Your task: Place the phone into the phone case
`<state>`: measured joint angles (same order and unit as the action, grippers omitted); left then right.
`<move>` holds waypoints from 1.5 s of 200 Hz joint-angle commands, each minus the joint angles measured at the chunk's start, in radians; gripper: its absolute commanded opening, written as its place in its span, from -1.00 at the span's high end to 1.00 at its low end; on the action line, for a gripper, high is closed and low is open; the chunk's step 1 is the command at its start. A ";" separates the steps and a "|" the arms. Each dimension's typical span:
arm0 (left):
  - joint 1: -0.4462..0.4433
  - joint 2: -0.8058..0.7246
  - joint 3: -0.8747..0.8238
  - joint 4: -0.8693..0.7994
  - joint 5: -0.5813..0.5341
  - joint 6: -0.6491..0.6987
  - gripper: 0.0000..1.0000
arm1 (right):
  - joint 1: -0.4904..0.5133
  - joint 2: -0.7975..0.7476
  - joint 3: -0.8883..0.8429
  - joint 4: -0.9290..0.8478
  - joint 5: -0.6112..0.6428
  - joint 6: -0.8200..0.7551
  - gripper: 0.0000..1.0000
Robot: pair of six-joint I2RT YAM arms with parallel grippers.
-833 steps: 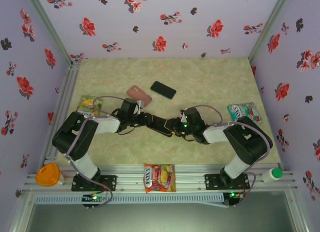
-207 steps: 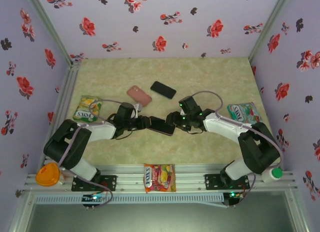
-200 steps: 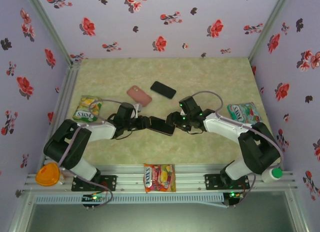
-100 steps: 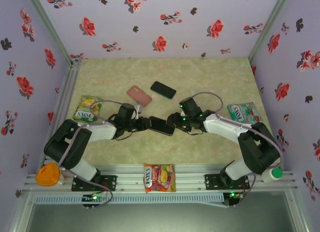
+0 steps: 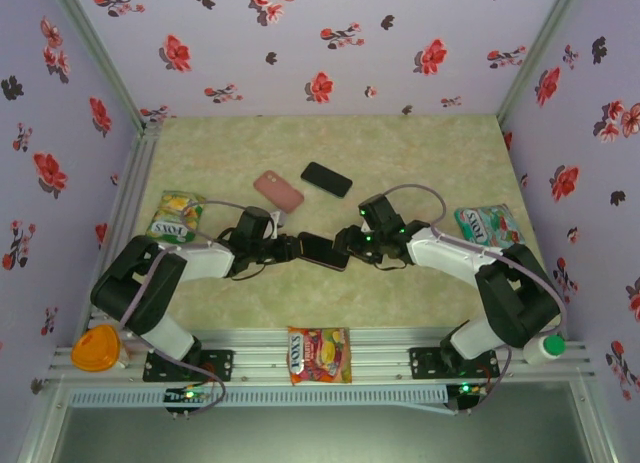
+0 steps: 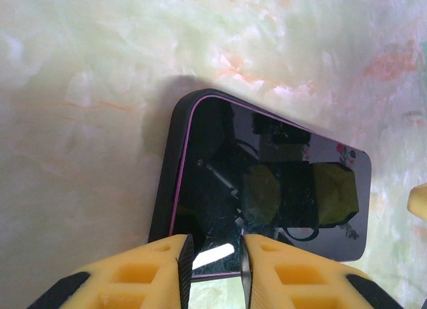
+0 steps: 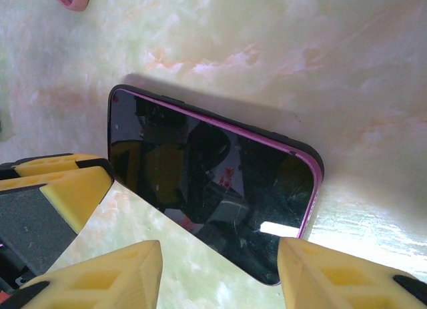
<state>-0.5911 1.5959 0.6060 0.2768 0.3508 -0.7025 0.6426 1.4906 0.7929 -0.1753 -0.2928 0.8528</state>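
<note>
Both arms reach inward, left gripper [image 6: 213, 254] jaws pinched on the phone [image 6: 267, 189], right gripper [image 7: 220, 272] jaws apart.

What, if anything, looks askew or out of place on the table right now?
Only a small thing: the phone case shows a wider dark band beside the phone along one edge than along the others, so the phone may sit unevenly; it could be the viewing angle. Nothing looks spilled or broken.
</note>
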 commanded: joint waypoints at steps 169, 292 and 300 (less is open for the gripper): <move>0.007 -0.064 0.024 -0.051 -0.120 -0.003 0.35 | 0.063 -0.025 -0.046 -0.050 0.065 -0.030 0.45; 0.013 0.037 0.054 0.003 -0.065 -0.001 0.14 | 0.031 0.035 0.005 -0.050 0.052 -0.063 0.30; 0.012 0.040 0.053 0.011 -0.061 -0.003 0.14 | 0.031 0.043 0.011 -0.048 0.049 -0.064 0.30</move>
<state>-0.5823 1.6112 0.6418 0.2581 0.2676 -0.7048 0.6800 1.5024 0.7681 -0.2184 -0.2424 0.8112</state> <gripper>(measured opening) 0.429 0.354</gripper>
